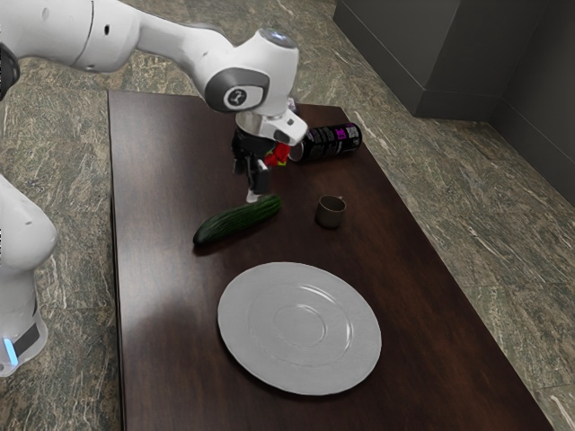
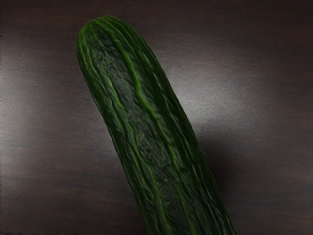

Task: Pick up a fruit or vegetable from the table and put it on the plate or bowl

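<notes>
Looks like the reach-in step. The gripper hovers just above the cucumber, over its end toward the exterior view's right. I honestly can't tell how wide the claw is. The cucumber lies flat on the table, and the wrist view has it right under the hand. The plate sits nearer, bare. Next move, I'd guess: drop down, clamp across the cucumber, ideally closer to its middle, then lift and carry it to the plate.
</notes>
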{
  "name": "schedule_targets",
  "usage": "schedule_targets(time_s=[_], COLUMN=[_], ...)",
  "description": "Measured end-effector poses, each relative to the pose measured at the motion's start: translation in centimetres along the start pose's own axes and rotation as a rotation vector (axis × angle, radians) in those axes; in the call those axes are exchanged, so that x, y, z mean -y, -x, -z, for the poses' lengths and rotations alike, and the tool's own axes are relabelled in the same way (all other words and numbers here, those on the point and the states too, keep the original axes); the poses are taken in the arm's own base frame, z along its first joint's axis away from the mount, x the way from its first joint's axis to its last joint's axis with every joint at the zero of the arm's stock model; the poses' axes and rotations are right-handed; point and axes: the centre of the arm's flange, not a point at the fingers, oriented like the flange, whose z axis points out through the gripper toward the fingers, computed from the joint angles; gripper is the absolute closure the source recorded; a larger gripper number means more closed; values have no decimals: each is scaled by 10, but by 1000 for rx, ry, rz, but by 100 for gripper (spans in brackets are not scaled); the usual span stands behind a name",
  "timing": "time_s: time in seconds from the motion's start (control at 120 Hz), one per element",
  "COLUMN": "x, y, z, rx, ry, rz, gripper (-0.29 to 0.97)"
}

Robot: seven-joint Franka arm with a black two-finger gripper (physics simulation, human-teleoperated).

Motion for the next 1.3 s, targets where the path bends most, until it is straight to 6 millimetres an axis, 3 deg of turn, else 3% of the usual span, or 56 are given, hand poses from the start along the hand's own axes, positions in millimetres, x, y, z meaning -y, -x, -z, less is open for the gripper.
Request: schedule_targets(time_s=[0.083,0.183,0.267,0.567,0.733,0.875,0.958,1.017,1.3], x=[8,-14,-19,-12,-24,-6,-6,-4,-1], y=[4,4,4,8,-1,-8,-36,-45,-41], z=[-8,-14,-18,-35,-38,-42,-45,-47,-58], rx=[13,28,36,87,44,13,24,35,44], ry=[1,3,11,29,25,29,59,61,33], rz=[42,32,46,124,121,173,147,138,148], gripper=[2,2,2,2,2,2,2,2,2])
